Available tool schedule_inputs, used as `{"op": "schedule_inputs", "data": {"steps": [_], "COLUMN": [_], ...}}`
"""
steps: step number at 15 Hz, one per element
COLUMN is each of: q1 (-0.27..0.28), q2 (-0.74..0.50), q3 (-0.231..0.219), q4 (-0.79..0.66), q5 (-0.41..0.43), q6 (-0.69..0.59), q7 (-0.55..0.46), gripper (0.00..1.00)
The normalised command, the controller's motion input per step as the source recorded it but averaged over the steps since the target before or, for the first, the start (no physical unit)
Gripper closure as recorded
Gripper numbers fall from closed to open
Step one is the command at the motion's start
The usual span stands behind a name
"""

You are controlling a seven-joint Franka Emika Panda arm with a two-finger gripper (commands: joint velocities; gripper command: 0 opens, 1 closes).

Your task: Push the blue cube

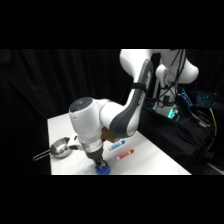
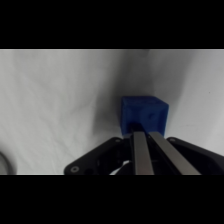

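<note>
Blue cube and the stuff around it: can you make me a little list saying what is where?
cube: blue cube near the table's front edge
gripper: gripper down at the cube, jaws together, tips at its top
markers: blue-capped marker and red-capped marker, lying right of the cube
pan: small metal pan at the table's left

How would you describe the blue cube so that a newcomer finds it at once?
Look at the white table, at its near edge, directly under the white arm's tool. There sits the small solid bright blue cube. The two thin markers behind it are long and white; it alone is blocky.
</note>
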Motion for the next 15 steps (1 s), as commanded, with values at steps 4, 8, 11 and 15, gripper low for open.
{"op": "schedule_inputs", "data": {"steps": [4,8,11,15], "q1": [-0.048,-0.089,-0.108,-0.087], "q2": [-0.22,-0.42,-0.2,-0.08], "q3": [0.041,0.081,0.064,0.016], "q4": [0.01,0.04,0.22,0.23], "q5": [0.086,0.15,0.172,0.127], "q6": [-0.27,-0.6,-0.54,-0.37], "q7": [-0.08,-0.16,-0.2,-0.16], "gripper": [0.97,0.98,0.72,0.48]}}
